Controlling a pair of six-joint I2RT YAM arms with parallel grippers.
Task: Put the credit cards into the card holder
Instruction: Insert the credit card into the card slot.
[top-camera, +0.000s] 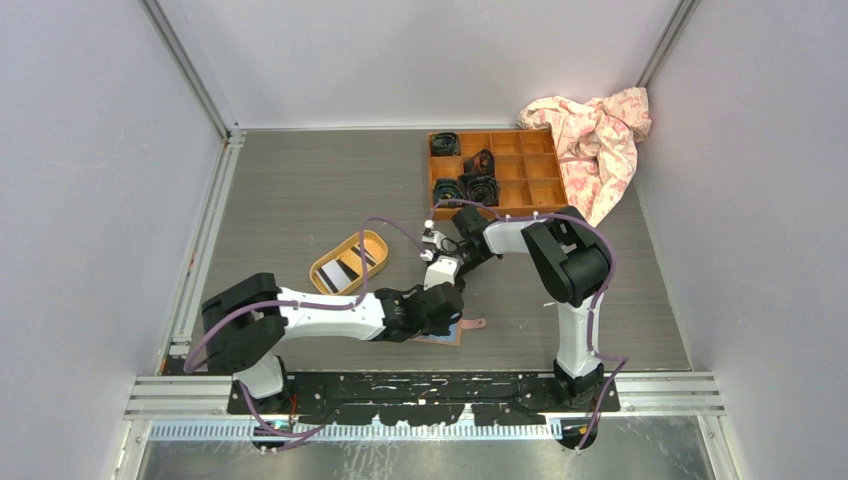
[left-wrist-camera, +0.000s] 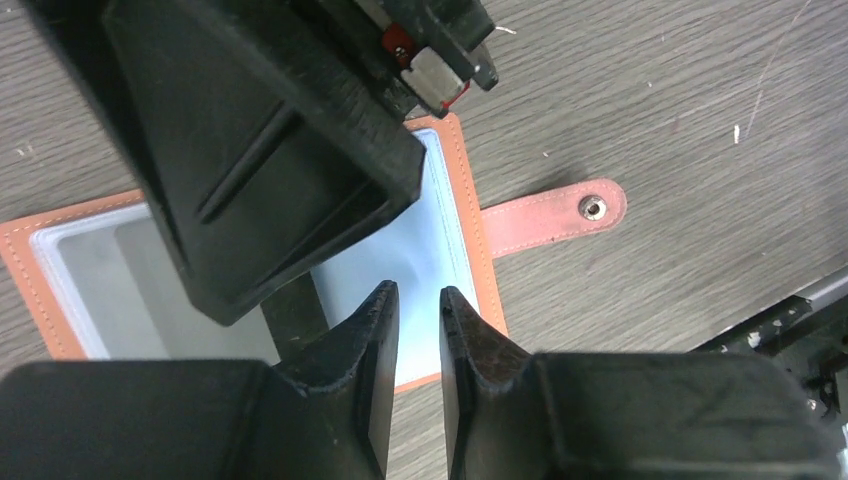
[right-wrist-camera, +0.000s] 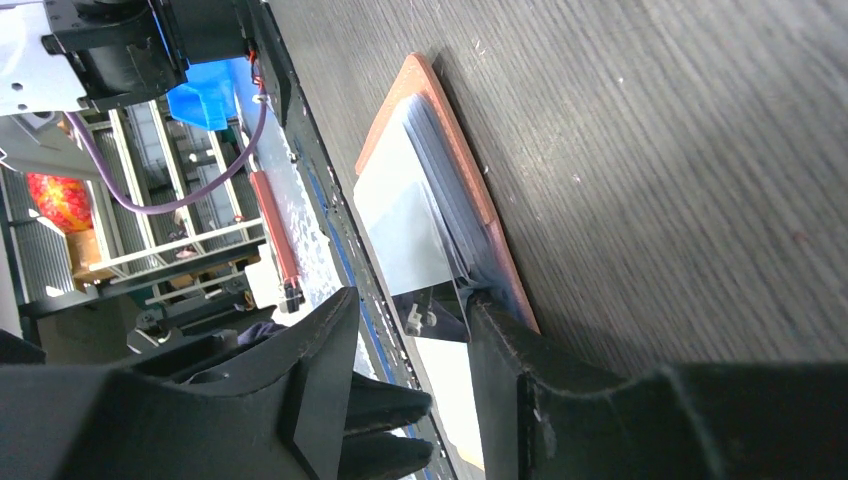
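With my left gripper (left-wrist-camera: 415, 300) barely parted over the wallet (left-wrist-camera: 447, 250) and my right gripper's (right-wrist-camera: 410, 305) hold unclear, I should pin it flat first.

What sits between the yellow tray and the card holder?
In the top view, the left arm's wrist lies between yellow tray and card holder.

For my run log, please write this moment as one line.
card holder: open, flat on table | left gripper: narrow gap, over its edge | right gripper: jaws apart, white card between, grip unclear
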